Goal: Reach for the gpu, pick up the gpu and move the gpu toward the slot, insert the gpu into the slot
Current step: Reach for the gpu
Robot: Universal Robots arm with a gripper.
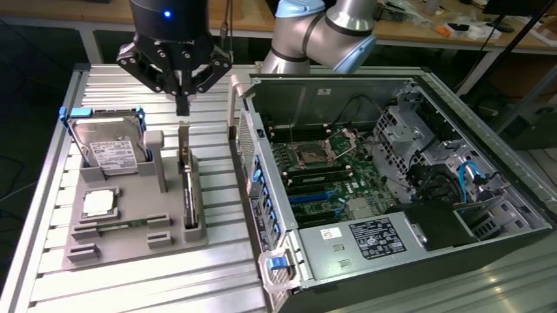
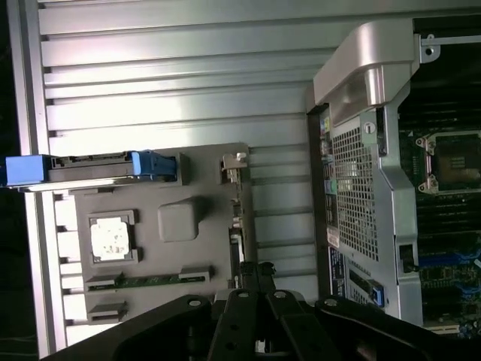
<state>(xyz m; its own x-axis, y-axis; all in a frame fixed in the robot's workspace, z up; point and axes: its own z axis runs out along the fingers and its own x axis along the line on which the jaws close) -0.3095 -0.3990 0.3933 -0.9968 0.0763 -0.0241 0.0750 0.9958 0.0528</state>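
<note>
Remote inspection, gpu pick station.

1. Location: the gpu (image 1: 188, 179) stands on its long edge in a groove of the grey holder tray (image 1: 130, 244). It runs along the tray edge nearest the open computer case (image 1: 487, 163). The tray sits on the slatted worktop (image 1: 52, 274).
2. Gripper (image 1: 181, 111): I see it above the far end of the card, clear of it. The fingers are drawn together with nothing between them.
3. Appearance: seen edge-on, the card is a thin dark strip with a pale metal bracket at the far end.
4. Handling, my judgement: light and rigid, but fragile. The fan and components will not tolerate squeezing. I would grip across the thin top edge near the middle, on bare board, so the card hangs level.
5. The slot (image 1: 312, 195) lies on the board inside the case, unoccupied.
</note>
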